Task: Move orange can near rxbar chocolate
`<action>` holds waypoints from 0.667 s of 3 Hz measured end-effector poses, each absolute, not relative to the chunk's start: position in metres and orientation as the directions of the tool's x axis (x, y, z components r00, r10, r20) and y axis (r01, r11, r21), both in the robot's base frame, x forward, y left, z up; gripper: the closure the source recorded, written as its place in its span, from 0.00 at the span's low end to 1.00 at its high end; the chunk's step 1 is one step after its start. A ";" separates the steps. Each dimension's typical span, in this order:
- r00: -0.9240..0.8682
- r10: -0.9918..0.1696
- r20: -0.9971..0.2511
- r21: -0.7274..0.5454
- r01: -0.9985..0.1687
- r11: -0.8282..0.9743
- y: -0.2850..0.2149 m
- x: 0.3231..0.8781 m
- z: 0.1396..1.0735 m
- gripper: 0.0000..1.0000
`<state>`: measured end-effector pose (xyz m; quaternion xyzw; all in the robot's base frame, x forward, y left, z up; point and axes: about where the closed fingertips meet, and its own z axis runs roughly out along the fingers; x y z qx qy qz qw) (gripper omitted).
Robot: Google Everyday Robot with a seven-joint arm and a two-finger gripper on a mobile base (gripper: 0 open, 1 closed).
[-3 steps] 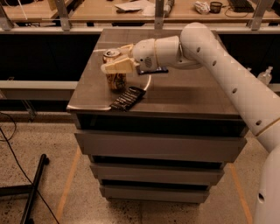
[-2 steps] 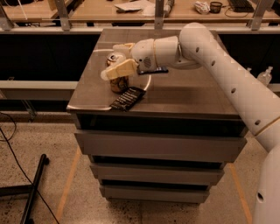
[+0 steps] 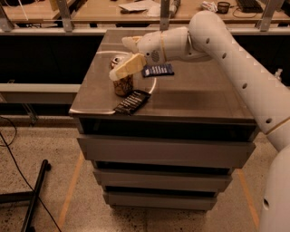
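— What lies on the tabletop (image 3: 204, 99) apart from the task's things?
— A blue bar wrapper (image 3: 157, 70) with white text, flat, just right of the gripper (image 3: 128, 55) in the upper centre of the frame.
— And elsewhere?
— Grey drawers (image 3: 163, 152) under the tabletop, a speckled floor (image 3: 54, 149), and a black bar (image 3: 35, 192) at lower left. A wooden desk (image 3: 99, 11) with papers (image 3: 133, 5) runs along the top.

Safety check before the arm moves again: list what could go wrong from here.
1. The gripper straddles the orange can at its top, open; a sideways retreat could clip and topple it.
2. The rxbar chocolate lies at the front edge of the cabinet top, right beside the can; a falling can might knock it off.
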<state>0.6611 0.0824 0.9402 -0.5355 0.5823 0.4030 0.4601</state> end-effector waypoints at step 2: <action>0.041 -0.411 -0.911 -0.142 -0.966 0.217 0.012 0.625 1.024 0.00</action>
